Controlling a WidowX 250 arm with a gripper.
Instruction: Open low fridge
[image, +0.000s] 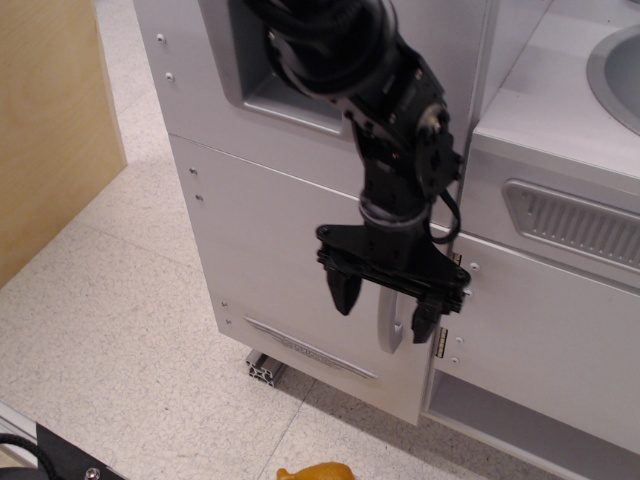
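The low fridge (270, 260), flat silver-grey with curved handle (388, 325), faces the spread-open end effector (384, 308).

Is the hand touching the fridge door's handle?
Cannot tell. In the only view, the open hand straddles the fridge door's handle, but overlap hides any contact.

dispenser panel (280, 70) | white cabinet door (545, 330) | yellow object (315, 472) on floor

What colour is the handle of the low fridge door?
Light grey, like the silver-grey door. The handle shows between the open gripper fingers in the only view.
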